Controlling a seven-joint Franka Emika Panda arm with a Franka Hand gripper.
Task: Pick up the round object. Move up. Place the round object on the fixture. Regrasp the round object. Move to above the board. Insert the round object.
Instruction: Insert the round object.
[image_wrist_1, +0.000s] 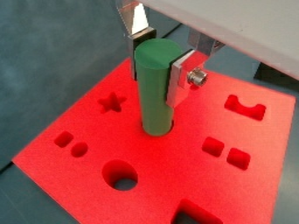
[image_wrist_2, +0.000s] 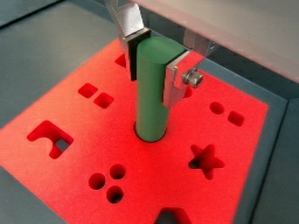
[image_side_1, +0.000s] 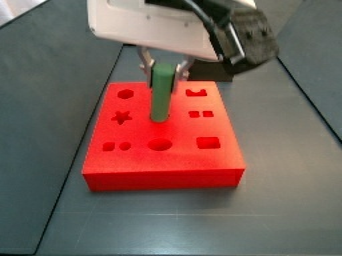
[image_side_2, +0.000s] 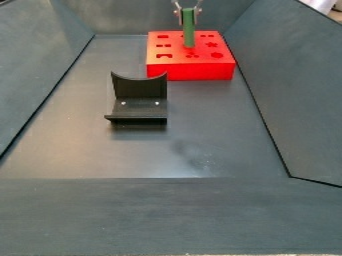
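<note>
A: Which step is the robot doing now?

B: It looks like the last one, the insertion. The gripper (image_wrist_1: 162, 54) is standing over the middle of the red board (image_wrist_1: 82, 131) and its two silver fingers (image_wrist_2: 177, 79) are clamping the green cylinder peg (image_wrist_1: 156, 87) near its upper end. The peg is standing upright, and in both wrist views its lower end is meeting the board at a round hole in the centre.

A: Is the peg already going inside the hole?

B: I judge it is at least entering, because the foot of the peg (image_wrist_2: 149, 96) is looking sunk into the red surface, but how deep I cannot tell.

A: What is the next move asking for?

B: Probably pressing straight down, keeping the peg vertical, and then opening the fingers. A small tilt could be jamming it against the rim.

A: What are the other holes holding?

B: Nothing. In a side view, the star (image_side_1: 122, 118) is lying at 9 o'clock from the peg (image_side_1: 160, 92), the large round hole (image_side_1: 160, 144) at 6 o'clock, and the square cut-out (image_side_1: 209, 143) at about 4 o'clock; all are showing empty.

A: And the fixture?

B: The dark fixture (image_side_2: 136, 98) is standing well apart from the board (image_side_2: 201, 62) on the floor, and nothing is resting on it.
</note>
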